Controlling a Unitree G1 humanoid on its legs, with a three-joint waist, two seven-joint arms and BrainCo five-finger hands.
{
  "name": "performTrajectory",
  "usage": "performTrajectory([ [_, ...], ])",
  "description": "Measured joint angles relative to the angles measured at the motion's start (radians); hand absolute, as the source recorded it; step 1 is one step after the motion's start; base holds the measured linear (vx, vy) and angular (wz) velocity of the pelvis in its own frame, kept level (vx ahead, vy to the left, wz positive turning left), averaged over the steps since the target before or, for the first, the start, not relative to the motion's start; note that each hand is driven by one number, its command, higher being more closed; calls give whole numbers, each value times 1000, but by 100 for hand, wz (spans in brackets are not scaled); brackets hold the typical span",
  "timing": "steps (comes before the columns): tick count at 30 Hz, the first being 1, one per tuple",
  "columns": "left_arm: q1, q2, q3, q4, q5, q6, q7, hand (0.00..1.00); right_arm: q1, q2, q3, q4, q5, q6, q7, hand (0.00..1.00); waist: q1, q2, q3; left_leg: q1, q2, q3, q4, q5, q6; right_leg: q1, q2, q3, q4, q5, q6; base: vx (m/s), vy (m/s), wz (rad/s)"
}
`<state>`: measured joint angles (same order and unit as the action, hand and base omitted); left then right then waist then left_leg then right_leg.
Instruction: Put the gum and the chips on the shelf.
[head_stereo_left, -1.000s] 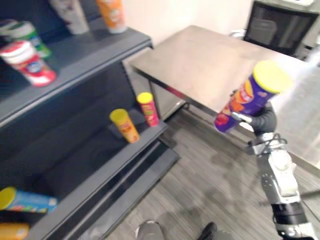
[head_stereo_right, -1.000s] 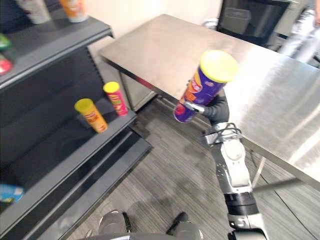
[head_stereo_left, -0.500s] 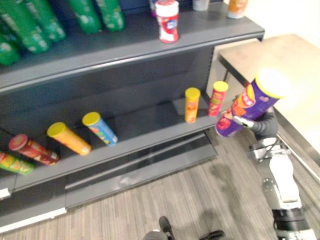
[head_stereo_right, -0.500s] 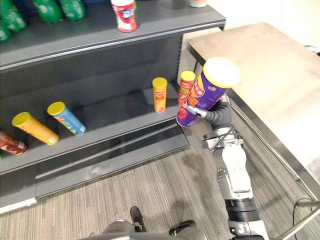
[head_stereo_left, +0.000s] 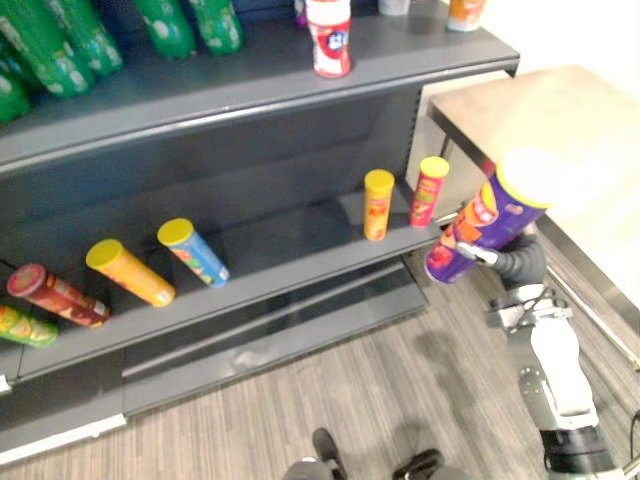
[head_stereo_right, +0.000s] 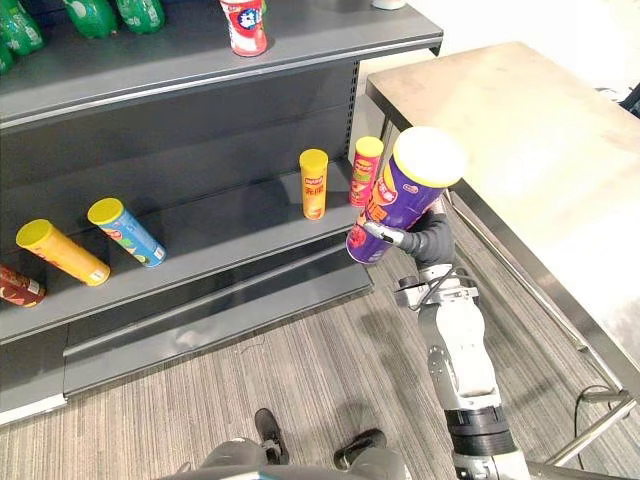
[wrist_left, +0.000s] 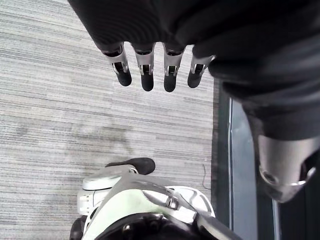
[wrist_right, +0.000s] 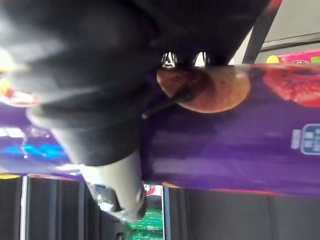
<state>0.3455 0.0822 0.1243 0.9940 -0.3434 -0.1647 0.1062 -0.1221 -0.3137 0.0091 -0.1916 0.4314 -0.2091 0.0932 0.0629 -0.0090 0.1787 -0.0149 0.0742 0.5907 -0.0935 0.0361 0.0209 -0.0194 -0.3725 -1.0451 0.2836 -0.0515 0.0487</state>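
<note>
My right hand (head_stereo_right: 428, 240) is shut on a purple chips can (head_stereo_right: 401, 195) with a pale yellow lid, held tilted in the air by the right end of the lower shelf (head_stereo_left: 300, 262). The can's purple side (wrist_right: 240, 150) lies close against that hand in the right wrist view. A red and white gum tub (head_stereo_left: 328, 38) stands on the upper shelf (head_stereo_left: 250, 85). In the left wrist view my left hand (wrist_left: 150, 70) hangs above the floor, open, fingers straight and nothing in it.
Two small chips cans (head_stereo_left: 378, 204) (head_stereo_left: 430, 190) stand on the lower shelf's right end; several more stand further left (head_stereo_left: 130, 272). Green bottles (head_stereo_left: 190, 22) line the upper shelf. A steel table (head_stereo_right: 520, 130) stands to the right. Grey plank floor (head_stereo_left: 350, 410) lies below.
The camera swung from the table towards the shelf, then shifted slightly. The purple can stays in my right hand, now a little lower and closer to the lower shelf's right end.
</note>
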Motion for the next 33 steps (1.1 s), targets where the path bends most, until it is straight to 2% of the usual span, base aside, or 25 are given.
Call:
performTrajectory([
  [6, 0, 2, 13, -9, -7, 0, -4, 0, -25, 0, 9, 0, 0, -1, 29, 100, 21, -16, 11, 1, -5, -5, 17, -13, -7, 0, -19, 15, 26, 0, 0, 55, 25, 5],
  [10, 0, 4, 25, -21, -8, 0, -3, 0, -50, 0, 42, 0, -1, -2, 75, 100, 28, -29, 20, -6, -12, -39, 69, -46, 5, 11, -65, 16, 89, 12, -8, 75, 42, 23],
  [12, 0, 1, 25, -37, -8, 2, -1, 0, -52, 1, 53, 0, -1, -7, 101, 100, 26, -26, 22, -16, -7, -84, 101, -68, 12, 7, -106, 26, 177, 49, -35, 107, 67, 48],
  [13, 0, 1, 27, -53, -8, 3, -2, 0, -54, 1, 59, 1, 0, -18, 110, 100, 27, -22, 32, -19, 0, -115, 128, -83, 19, -3, -134, 73, 251, 95, -76, 127, 108, 74],
  [14, 0, 3, 29, -70, -8, 5, -1, 0, -56, 1, 75, 1, 0, -31, 114, 100, 27, -19, 37, -21, 3, -155, 163, -103, 28, -38, -148, 182, 324, 163, -136, 189, 125, 94],
  [15, 0, 8, 29, -89, -8, 16, 1, 0, -57, 5, 88, 1, 0, -43, 115, 100, 25, -9, 44, -28, 10, -200, 189, -117, 38, -78, -146, 296, 376, 180, -126, 191, 71, 105],
  [16, -7, 9, 27, -98, -8, 23, 5, 0, -60, 15, 93, 0, 0, -52, 118, 100, 22, -10, 46, -47, 13, -247, 220, -138, 54, -110, -116, 408, 393, 112, -87, 159, 25, 121],
  [17, -21, 13, 28, -97, -8, 26, 7, 0, -71, 24, 104, 0, -1, -60, 117, 100, 26, -11, 47, -71, 11, -295, 258, -157, 55, -139, -65, 525, 373, 28, -41, 122, 5, 114],
  [19, -31, 25, 30, -94, -8, 41, 6, 0, -93, 30, 129, 1, -2, -61, 113, 100, 29, -13, 50, -86, -4, -334, 299, -173, 55, -157, -18, 622, 316, 4, -28, 114, 10, 109],
  [20, -30, 24, 28, -92, -8, 53, 7, 0, -106, 46, 157, 1, -3, -65, 112, 100, 33, -16, 56, -98, -18, -365, 347, -199, 48, -169, 18, 704, 248, 5, -16, 119, -24, 95],
  [23, -32, 36, 28, -92, -8, 71, 8, 0, -111, 77, 186, 1, -2, -65, 112, 100, 45, -12, 74, -127, -19, -413, 439, -248, 27, -169, 56, 753, 168, 30, 25, 100, -86, 66],
  [24, -32, 40, 27, -93, -8, 82, 13, 0, -115, 89, 196, 2, -2, -65, 112, 100, 57, -27, 72, -151, -19, -431, 489, -275, 11, -159, 67, 743, 106, 51, 59, 97, -176, 37],
  [25, -32, 41, 27, -93, -8, 84, 16, 0, -118, 90, 197, 2, -1, -66, 113, 100, 58, -30, 73, -160, -17, -439, 510, -286, 4, -146, 72, 731, 84, 40, 73, 126, -237, 23],
  [26, -33, 41, 28, -94, -7, 86, 20, 0, -130, 91, 196, 3, 2, -66, 112, 100, 68, -30, 78, -179, 0, -440, 537, -297, -12, -126, 92, 721, 46, -3, 88, 73, -169, 1],
  [28, -36, 23, 22, -94, -6, 85, 17, 0, -148, 87, 196, 4, 3, -66, 109, 100, 72, -18, 94, -180, 13, -439, 531, -291, -26, -125, 107, 714, 38, -24, 81, 56, -189, -8],
  [30, -34, -6, 20, -88, -6, 74, 12, 0, -150, 78, 195, 7, 7, -65, 105, 100, 57, -7, 102, -172, 22, -441, 500, -271, -49, -125, 118, 703, 38, -41, 73, 21, -181, 8],
  [33, -34, -1, 3, -78, -4, 35, 2, 0, -150, 60, 192, 8, 9, -65, 104, 100, 34, -4, 107, -155, 27, -467, 409, -213, -79, -126, 127, 670, 44, -63, 48, -6, -196, 26],
])
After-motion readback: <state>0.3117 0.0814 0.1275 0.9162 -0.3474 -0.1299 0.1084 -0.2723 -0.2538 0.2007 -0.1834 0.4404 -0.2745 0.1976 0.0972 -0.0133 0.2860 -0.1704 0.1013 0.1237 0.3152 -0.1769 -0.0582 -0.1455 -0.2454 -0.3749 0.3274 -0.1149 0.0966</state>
